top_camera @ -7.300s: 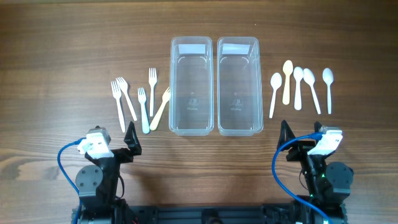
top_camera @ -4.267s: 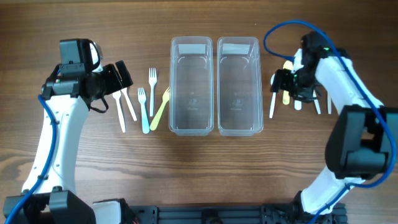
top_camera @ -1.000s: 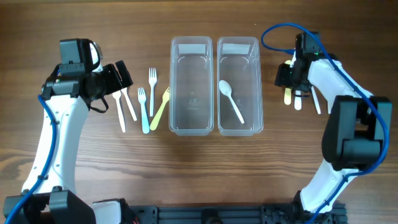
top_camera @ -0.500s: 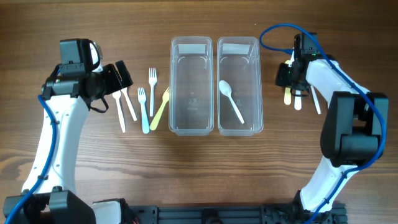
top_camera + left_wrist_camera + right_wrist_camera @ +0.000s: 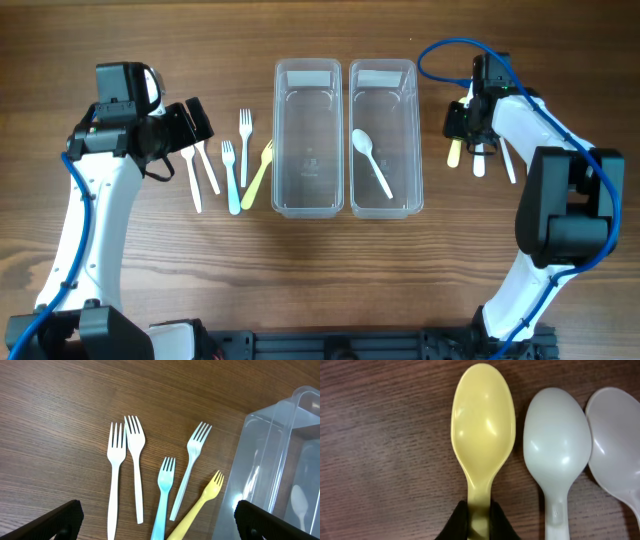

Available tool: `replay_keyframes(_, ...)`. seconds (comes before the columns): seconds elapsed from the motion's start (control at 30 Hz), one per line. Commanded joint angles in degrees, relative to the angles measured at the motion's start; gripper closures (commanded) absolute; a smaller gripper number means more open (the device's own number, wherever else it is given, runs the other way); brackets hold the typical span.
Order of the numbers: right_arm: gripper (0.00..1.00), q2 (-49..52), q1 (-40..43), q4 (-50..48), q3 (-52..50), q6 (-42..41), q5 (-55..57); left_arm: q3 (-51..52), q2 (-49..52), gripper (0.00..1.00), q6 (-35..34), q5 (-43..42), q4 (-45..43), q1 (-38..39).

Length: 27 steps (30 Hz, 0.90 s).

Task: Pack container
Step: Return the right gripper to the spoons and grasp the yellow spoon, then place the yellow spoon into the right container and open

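Two clear containers stand side by side mid-table, the left one (image 5: 279, 140) bare and the right one (image 5: 417, 140) holding a white spoon (image 5: 371, 160). My right gripper (image 5: 459, 128) (image 5: 479, 519) is shut on the handle of a yellow spoon (image 5: 482, 425) (image 5: 454, 153), which lies flat on the wood next to white spoons (image 5: 556, 445). Over the row of forks, my left gripper (image 5: 197, 120) (image 5: 159, 520) hovers open: two white forks (image 5: 135, 460), a blue fork (image 5: 164, 490), a pale fork (image 5: 192, 465) and a yellow fork (image 5: 202, 502).
More white spoons (image 5: 505, 150) lie to the right of the held one. The left container's wall (image 5: 280, 455) rises just right of the forks. Both arms' bases and blue cables stand along the table's near edge.
My right gripper's jaws have closed onto the yellow spoon's handle, and the spoon has shifted slightly left. The left arm has moved out over the forks.
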<state>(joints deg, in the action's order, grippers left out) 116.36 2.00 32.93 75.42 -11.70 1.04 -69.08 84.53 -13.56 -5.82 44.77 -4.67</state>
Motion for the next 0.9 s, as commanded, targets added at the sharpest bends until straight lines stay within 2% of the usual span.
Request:
replay_keyframes(0.0, 0.94, -1.2, 0.2, 2.5, 1.2, -0.4, -1.1, -1.1, 0.0, 0.00, 1.4, 0.2, -0.1, -0.4)
replay_keyframes(0.3, 0.95, -19.1, -1.1, 5.2, 5.4, -1.5, -10.6, -1.1, 0.0, 0.00, 1.4, 0.2, -0.1, -0.4)
replay_keyframes(0.47, 0.95, -25.9, -6.5, 7.4, 5.4, -3.8, -13.4, -1.1, 0.0, 0.00, 1.4, 0.2, -0.1, -0.4)
replay_keyframes(0.63, 0.96, -23.3, -15.1, 8.2, 3.1, -6.6, -12.3, -1.1, 0.0, 0.00, 1.4, 0.2, -0.1, -0.4)
replay_keyframes(0.87, 0.95, -11.3, -21.3, 6.6, 0.6, -9.5, -11.4, -1.1, 0.0, 0.00, 1.4, 0.2, -0.1, -0.4)
